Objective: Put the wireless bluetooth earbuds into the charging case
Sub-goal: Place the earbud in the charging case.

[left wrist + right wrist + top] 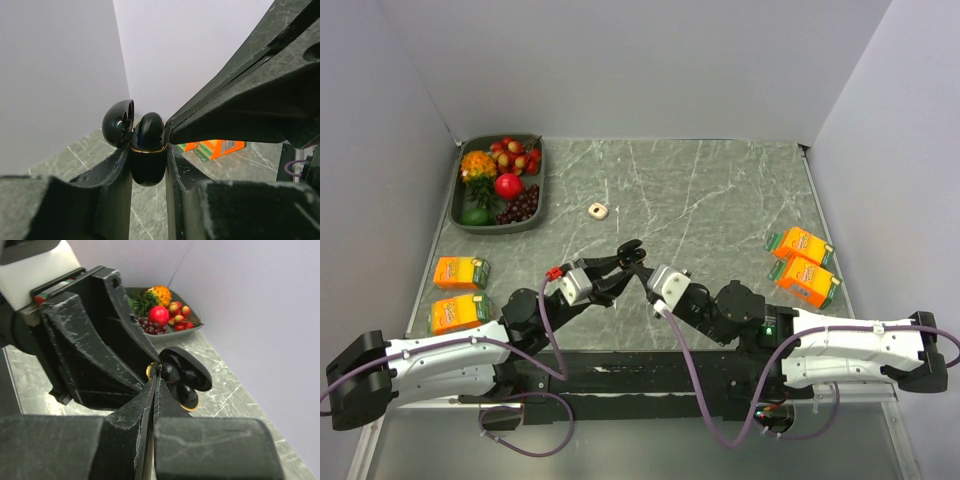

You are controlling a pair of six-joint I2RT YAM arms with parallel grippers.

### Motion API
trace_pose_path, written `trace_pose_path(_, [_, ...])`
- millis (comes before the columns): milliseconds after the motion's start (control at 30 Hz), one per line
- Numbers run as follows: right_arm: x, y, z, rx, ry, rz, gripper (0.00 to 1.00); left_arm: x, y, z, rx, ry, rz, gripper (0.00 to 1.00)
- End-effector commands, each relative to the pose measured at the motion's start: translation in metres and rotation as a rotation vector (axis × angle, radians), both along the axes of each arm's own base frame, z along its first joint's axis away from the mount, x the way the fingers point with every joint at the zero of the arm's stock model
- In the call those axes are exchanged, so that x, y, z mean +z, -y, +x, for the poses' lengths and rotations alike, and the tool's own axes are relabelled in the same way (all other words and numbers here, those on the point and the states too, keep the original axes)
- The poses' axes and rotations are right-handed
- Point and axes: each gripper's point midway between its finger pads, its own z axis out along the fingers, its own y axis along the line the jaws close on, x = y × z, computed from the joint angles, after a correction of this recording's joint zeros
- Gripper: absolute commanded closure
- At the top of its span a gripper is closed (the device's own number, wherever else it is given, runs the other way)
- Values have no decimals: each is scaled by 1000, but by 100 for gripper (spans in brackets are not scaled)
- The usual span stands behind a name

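Note:
My left gripper (629, 251) is shut on the charging case (148, 162), a glossy black pebble with a gold rim, held above the table with its lid (118, 123) swung open. In the right wrist view two black earbuds (173, 373) (188, 393) sit in the open case (196, 371). One earbud (150, 127) bulges above the rim in the left wrist view. My right gripper (642, 270) is shut, jaws pressed together with nothing visible between them. Its tips (158, 376) touch the case's rim beside the nearer earbud.
A dark grey tray (534, 196) of toy fruit stands at the back left. A beige ring (597, 210) lies mid-table. Two orange cartons (460, 272) (458, 312) lie on the left, two more (802, 245) (808, 281) on the right. Pale walls enclose the table.

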Motion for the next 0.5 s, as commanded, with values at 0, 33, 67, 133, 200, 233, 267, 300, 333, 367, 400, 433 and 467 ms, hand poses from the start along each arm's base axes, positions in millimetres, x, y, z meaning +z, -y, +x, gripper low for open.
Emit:
trace_pose_path(0, [26, 11, 12, -66, -8, 71, 100, 22, -5, -10, -35, 39, -75, 99])
trace_pose_path(33, [26, 11, 13, -68, -8, 71, 100, 22, -5, -11, -35, 39, -77, 99])
trace_pose_path(67, [26, 11, 13, -69, -8, 71, 100, 22, -5, -10, -34, 38, -77, 99])
trace_pose_path(133, [27, 13, 14, -74, -5, 73, 100, 20, -4, -11, -37, 36, -73, 99])
trace_pose_path(200, [28, 13, 11, -61, -1, 73, 100, 21, -5, -10, -35, 38, -76, 99])
trace_pose_path(233, [28, 13, 10, -53, -1, 77, 100, 21, -5, -10, -33, 38, -74, 99])
trace_pose_path(267, [29, 15, 9, -51, 1, 86, 100, 20, -5, -10, -31, 38, -74, 99])
trace_pose_path(300, [37, 20, 9, -49, 5, 118, 100, 20, -5, -9, -30, 37, -74, 99])
trace_pose_path(333, [38, 21, 8, -47, 2, 131, 100, 20, -5, -10, -31, 37, -73, 99])
trace_pose_path(367, [41, 23, 8, -50, 4, 139, 100, 20, -5, -10, -34, 36, -73, 99])
trace_pose_path(400, [45, 24, 9, -59, 5, 151, 100, 21, -5, -10, -31, 35, -75, 99])
trace_pose_path(433, [46, 28, 12, -83, 4, 159, 100, 19, -5, -9, -31, 32, -70, 99])
trace_pose_path(467, [49, 32, 15, -106, 2, 175, 100, 19, -5, -10, -32, 32, -72, 99])
